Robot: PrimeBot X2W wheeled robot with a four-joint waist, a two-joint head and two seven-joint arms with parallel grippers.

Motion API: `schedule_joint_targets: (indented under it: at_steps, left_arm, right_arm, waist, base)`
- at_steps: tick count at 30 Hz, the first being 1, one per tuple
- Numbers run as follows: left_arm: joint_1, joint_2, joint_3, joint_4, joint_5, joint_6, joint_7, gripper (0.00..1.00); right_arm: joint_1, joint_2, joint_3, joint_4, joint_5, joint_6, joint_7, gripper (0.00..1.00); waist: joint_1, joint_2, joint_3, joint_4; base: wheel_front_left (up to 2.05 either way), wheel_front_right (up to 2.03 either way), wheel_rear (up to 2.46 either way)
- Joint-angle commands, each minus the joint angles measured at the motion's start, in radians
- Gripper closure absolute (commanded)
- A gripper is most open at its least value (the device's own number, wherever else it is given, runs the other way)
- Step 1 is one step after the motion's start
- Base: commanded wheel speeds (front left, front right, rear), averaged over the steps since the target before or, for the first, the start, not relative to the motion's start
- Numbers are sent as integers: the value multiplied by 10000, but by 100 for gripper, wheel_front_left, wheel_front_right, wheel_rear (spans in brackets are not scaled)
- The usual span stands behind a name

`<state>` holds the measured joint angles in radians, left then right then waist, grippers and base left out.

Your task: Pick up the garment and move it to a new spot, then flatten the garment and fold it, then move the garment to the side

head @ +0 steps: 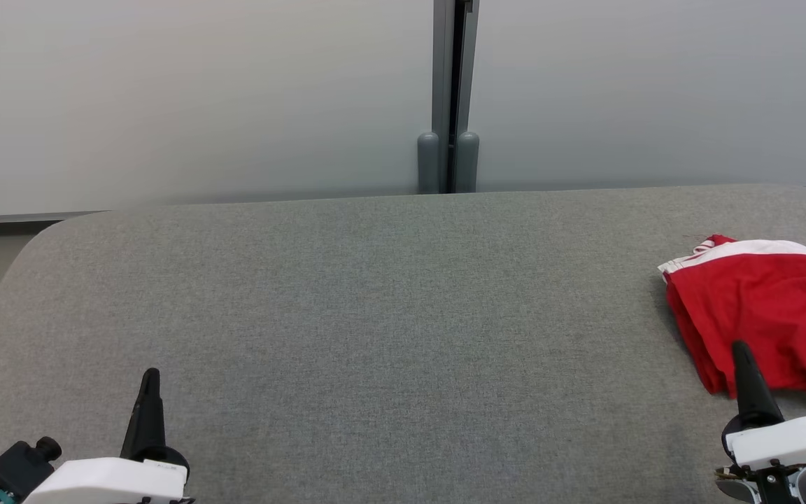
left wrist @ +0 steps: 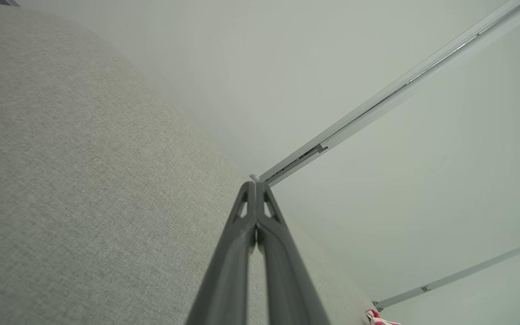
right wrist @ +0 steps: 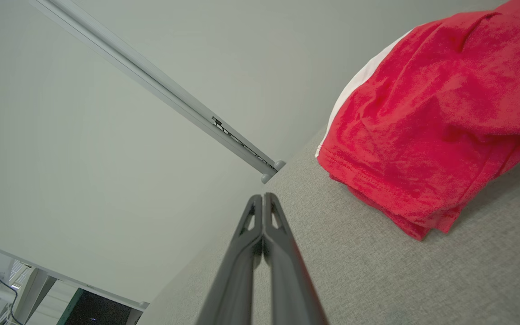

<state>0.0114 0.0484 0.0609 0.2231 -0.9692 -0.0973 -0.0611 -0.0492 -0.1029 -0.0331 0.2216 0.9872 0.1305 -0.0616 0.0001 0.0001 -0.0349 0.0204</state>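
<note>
Over at the 3 o'clock edge of the head view lies the red garment [head: 760, 308], a white band along its far hem. It sits bunched and doubled over on itself rather than spread flat, and its right side runs off the picture. It rests on the grey padded surface [head: 375, 315], well apart from the open middle where I would want to spread it.

Nearest to it is my right gripper [head: 739, 345], low at 5 o'clock, its two dark fingers pressed together with nothing between them. From the head camera the tip seems to overlap the garment's near hem, but the right wrist view shows grey fabric between them, with the cloth up at 2 o'clock from the fingertips: near, not touching. I judge the arm is parked there, not gripping.

My left gripper [head: 151, 373] sits at 7 o'clock, likewise clenched on nothing, over bare fabric and far from the cloth.

I cannot tell whether the heap is a rough fold set aside or a crumpled start. If it is the start, the right arm is the one placed to reach it, and its fingers must part first.

Nothing around acts as a bin or tray; the padded surface is the sole bearer and the garment its load. At 12 o'clock a grey post [head: 448, 161] splits the pale wall panels.
</note>
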Motion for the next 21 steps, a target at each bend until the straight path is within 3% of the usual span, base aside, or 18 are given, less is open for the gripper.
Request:
schedule_joint_targets:
  at_steps: [1,21]
  left_arm:
    - [-325,55,75,-82,-297,-78,83,100]
    - [-647,49,238,16,-2341,-180,645,100]
  right_arm:
    - [-235,-40,-95,-64,292,2,77,100]
    - [-387,146,-346,24,2276,3,638,100]
  waist:
    - [-1,-1,7,-4]
    - [-1,-1,106,-57]
  base:
    - [0,0,0]
    - [0,0,0]
